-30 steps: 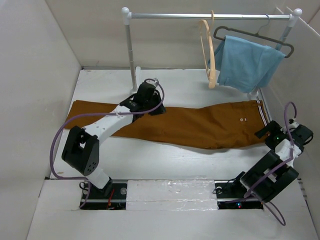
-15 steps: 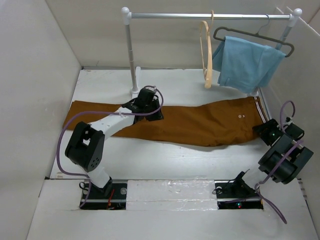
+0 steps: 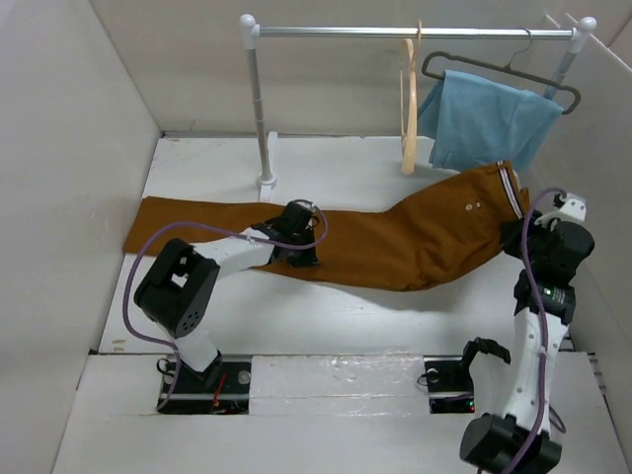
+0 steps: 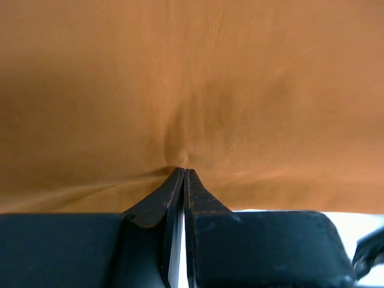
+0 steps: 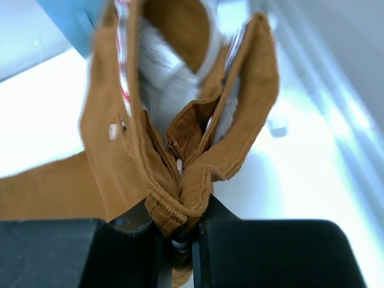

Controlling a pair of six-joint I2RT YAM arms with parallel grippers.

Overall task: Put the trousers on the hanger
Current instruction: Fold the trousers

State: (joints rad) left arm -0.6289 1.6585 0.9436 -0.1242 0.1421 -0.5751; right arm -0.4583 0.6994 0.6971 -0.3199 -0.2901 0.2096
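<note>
- We see the rust-brown trousers (image 3: 395,242) stretched across the table (image 3: 326,316), their waist end lifted off the surface by the right pincer.
- The right pincer (image 5: 178,222) is clamped on the waistband edge. Striped lining and a small button show just above its fingers.
- The left pincer (image 4: 184,177) is pinched tight on the trouser leg, with cloth puckering at its tips.
- The pale wooden hanger (image 3: 408,109) hangs from the rail (image 3: 415,33) beyond the right pincer, beside a light blue cloth (image 3: 489,118).

bright even light; blurred wrist close-ups
</note>
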